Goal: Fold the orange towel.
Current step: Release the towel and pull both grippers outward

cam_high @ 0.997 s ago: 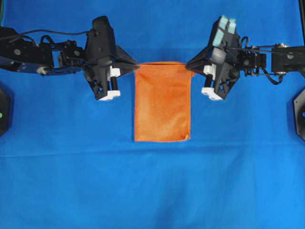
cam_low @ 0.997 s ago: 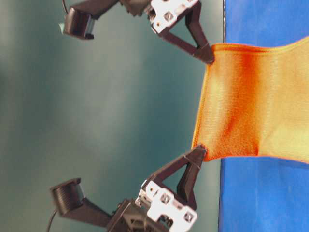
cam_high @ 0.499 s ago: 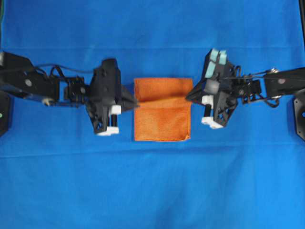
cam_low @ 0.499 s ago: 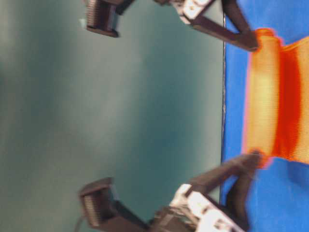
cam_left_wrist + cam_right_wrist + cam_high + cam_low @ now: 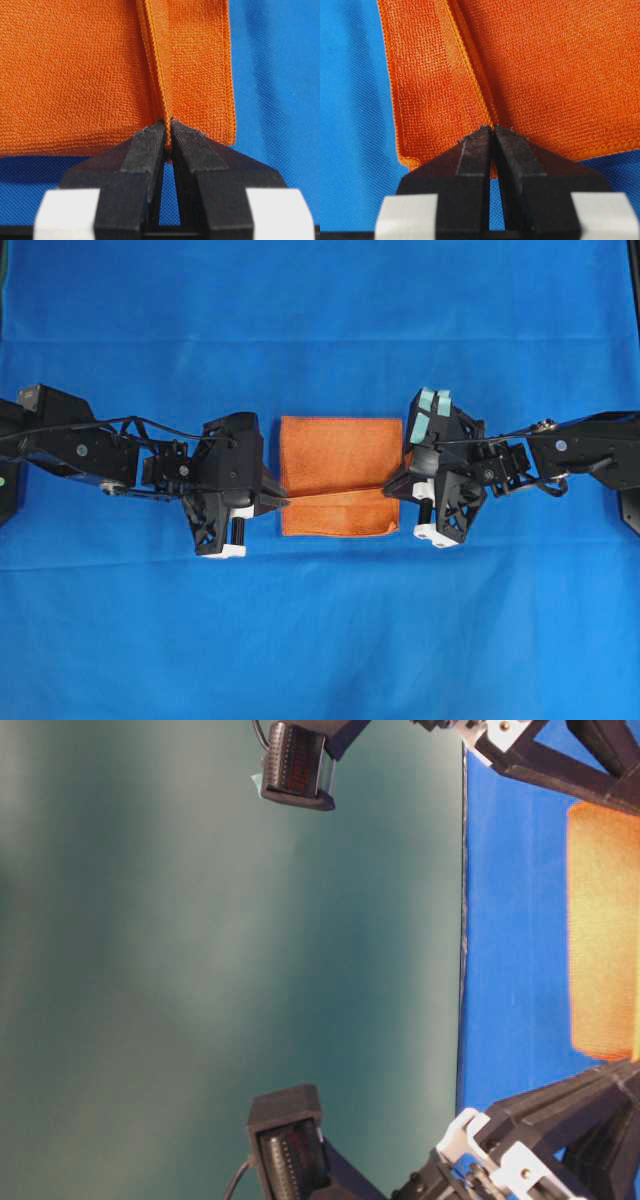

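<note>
Orange towel lay folded on the blue tablecloth covering the surface, midway between the arms. I saw the left hand pinching the towel's upper layer at its left edge, fingers pressed together on the hem. Right hand pinched the same layer at the right edge, likewise clamped.

Overhead looks straight down, the table-level view lies sideways, and both wrist views closely share the orange towel.
</note>
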{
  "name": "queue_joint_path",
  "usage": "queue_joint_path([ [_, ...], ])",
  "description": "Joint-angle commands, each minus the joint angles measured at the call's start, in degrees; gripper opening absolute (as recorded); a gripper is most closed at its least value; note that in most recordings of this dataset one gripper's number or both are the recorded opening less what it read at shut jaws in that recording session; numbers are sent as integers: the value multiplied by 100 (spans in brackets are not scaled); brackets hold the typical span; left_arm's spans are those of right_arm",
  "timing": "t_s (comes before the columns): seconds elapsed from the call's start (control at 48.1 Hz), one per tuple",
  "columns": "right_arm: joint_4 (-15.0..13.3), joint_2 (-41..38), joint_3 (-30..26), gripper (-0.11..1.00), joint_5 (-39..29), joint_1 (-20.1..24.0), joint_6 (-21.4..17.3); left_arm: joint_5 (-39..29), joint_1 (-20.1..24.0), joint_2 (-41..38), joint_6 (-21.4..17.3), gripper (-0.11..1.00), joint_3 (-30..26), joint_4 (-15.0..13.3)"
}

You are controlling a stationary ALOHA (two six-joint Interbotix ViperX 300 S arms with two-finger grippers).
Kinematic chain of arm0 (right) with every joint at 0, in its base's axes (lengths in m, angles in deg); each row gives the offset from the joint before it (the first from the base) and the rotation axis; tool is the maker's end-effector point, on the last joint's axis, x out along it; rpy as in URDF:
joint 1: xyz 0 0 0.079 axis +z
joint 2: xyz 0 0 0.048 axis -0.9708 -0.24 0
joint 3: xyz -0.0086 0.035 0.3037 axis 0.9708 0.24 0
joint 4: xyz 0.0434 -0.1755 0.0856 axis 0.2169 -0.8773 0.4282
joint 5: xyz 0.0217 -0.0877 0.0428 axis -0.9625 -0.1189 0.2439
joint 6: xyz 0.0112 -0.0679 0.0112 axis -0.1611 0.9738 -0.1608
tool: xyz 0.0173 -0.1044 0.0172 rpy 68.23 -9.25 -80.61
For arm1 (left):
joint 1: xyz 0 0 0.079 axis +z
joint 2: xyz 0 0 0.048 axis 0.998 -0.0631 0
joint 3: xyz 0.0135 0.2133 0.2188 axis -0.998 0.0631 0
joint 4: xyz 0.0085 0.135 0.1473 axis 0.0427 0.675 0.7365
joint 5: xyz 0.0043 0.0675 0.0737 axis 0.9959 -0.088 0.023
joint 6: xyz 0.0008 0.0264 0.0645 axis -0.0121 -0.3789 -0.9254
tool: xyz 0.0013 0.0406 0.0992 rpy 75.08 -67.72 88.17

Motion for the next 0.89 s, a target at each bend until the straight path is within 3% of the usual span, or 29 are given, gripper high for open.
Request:
queue_joint_path([
  [0.0,18,53,-44,3,0,18,-9,79,-35,70,35,2,-53,-9],
  [0.125,18,53,-70,3,9,35,-18,141,-44,70,211,3,-53,-9],
  [0.187,26,44,-88,4,44,62,-18,141,-44,70,290,8,-53,-18],
  [0.249,18,44,-123,14,70,114,-18,132,-53,88,334,22,-62,-9],
  [0.395,18,158,-246,57,-53,229,-9,9,-79,272,299,66,-53,-9],
  [0.436,18,237,-264,64,-123,246,0,-105,-88,413,237,77,-44,-9],
  [0.478,9,352,-290,65,-237,264,0,-237,-97,562,229,83,-26,0],
  [0.561,0,668,-325,58,-519,299,26,-545,-88,905,220,79,-9,0],
  [0.706,-88,1389,-360,59,-1107,325,79,-1195,-79,1644,158,73,53,0],
  [0.873,-431,2373,-308,59,-1740,325,88,-1617,-44,2707,9,73,272,0],
])
